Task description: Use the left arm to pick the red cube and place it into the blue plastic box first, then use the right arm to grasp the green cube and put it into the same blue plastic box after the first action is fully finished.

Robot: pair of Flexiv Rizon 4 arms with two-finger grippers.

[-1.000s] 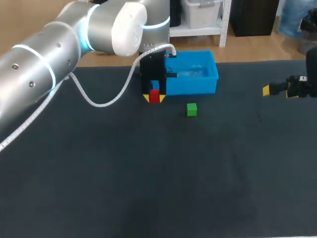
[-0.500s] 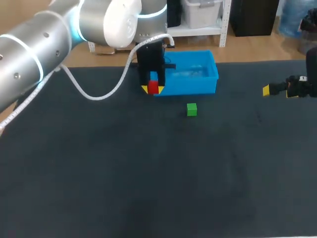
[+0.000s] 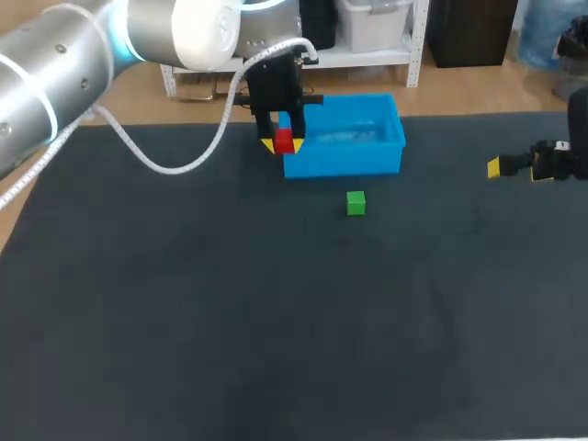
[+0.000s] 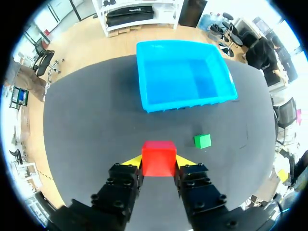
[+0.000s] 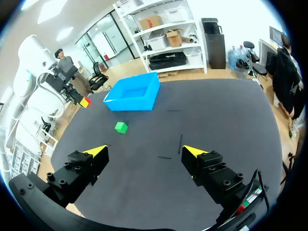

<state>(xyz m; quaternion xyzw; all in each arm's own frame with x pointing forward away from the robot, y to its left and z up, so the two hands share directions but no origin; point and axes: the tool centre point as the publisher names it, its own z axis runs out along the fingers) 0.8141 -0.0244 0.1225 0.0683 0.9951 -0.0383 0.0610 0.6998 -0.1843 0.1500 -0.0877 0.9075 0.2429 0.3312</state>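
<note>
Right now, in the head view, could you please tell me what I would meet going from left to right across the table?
The red cube, held between the left fingers → green cube → right fingers, open.

A table (image 3: 276,322) with a dark charcoal, matte cover fills most of the frame, from the lower edge up to a straight far edge across the upper third. A few short thin marks (image 5: 181,143) lie on it.

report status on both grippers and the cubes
Left gripper shut on red cube, just short of blue box. Right gripper open, apart. Green cube on table, path clear.
</note>
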